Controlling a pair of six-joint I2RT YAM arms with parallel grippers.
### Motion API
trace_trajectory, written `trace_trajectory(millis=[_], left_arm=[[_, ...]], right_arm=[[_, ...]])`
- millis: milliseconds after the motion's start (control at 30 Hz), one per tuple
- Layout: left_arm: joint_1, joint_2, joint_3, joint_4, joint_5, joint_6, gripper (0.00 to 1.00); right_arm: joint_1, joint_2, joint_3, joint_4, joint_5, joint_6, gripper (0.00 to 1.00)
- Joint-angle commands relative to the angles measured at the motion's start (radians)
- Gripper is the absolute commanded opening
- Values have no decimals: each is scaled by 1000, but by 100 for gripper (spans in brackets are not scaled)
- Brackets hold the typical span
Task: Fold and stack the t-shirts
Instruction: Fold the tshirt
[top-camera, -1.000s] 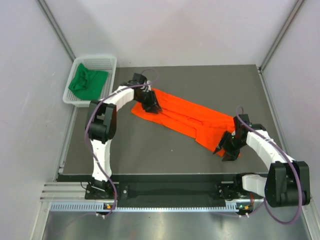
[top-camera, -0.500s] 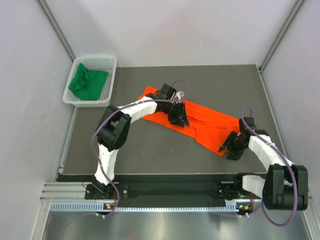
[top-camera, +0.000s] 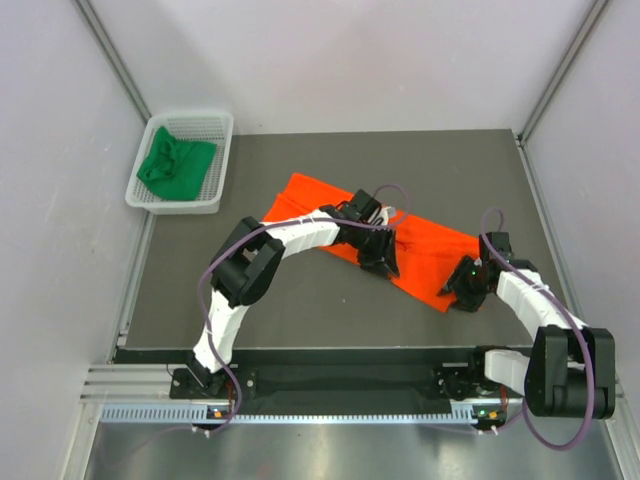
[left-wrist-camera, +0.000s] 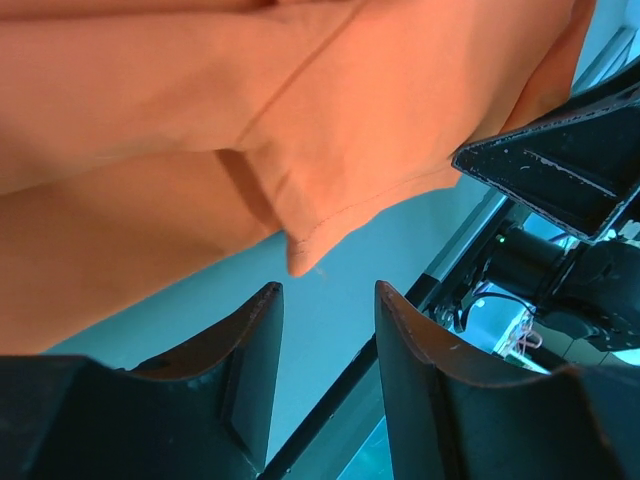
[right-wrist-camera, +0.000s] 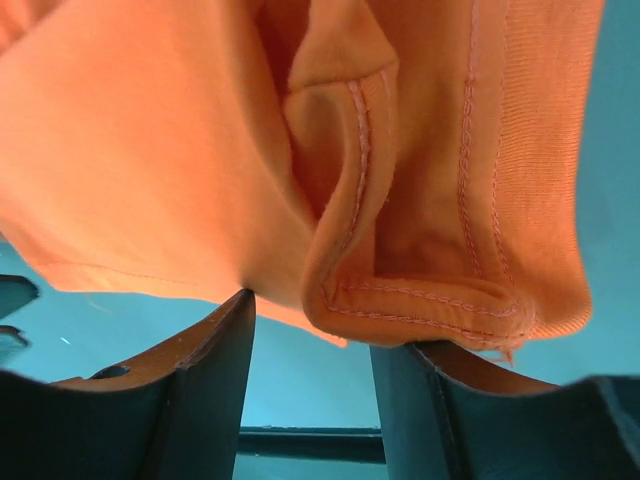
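Near the table's (top-camera: 300, 305) right edge: right gripper (top-camera: 462, 298) astride the orange t-shirt's (top-camera: 310, 195) rolled hem. Cannot tell whether clamped. Further in, mid-table: left gripper (top-camera: 385, 264), jaws apart, empty, just off the hem. Far left corner: green t-shirt (top-camera: 175, 160) crumpled in white basket (top-camera: 224, 150), shape unclear.

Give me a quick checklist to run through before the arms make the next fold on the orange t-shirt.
1. Cloth clear of the left gripper: ok, jaws open, nothing between them.
2. Hem of the orange t-shirt near the left gripper: ok, a corner lies just past its tips.
3. Hem pinched by the right gripper: cannot tell, jaws apart, a folded seam at the tips.
4. The orange t-shirt lying flat: not ok, layers bunch up by the right gripper.
5. The green t-shirt out of the way: ok, in the white basket.
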Motion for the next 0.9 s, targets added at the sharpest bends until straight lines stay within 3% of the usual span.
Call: trace_trajectory(millis=[0,267,500,667,733,833,867], left_arm=[[-23,29,36,52,-22,-9,47],[-31,61,50,41,-63,-15,43],[-33,84,74,41,-57,-18,30],[-33,81,85,38,-25,-25,18],[-33,77,91,37,-13,-32,17],[-31,68,97,35,-6,-27,18],[-31,69,99,36,-3,-27,21]], right_arm=[[-13,8,-17,49,-10,-22,49],[-11,12,-34,55,-22,-32,45],[-11,17,-43,55,-25,-30,40],[-11,28,-34,40,-45,-27,20],[-11,10,-16,-20,-51,-21,17],[-11,-32,1,-59,-76,-12,20],[-11,-37,4,-66,-77,-15,28]])
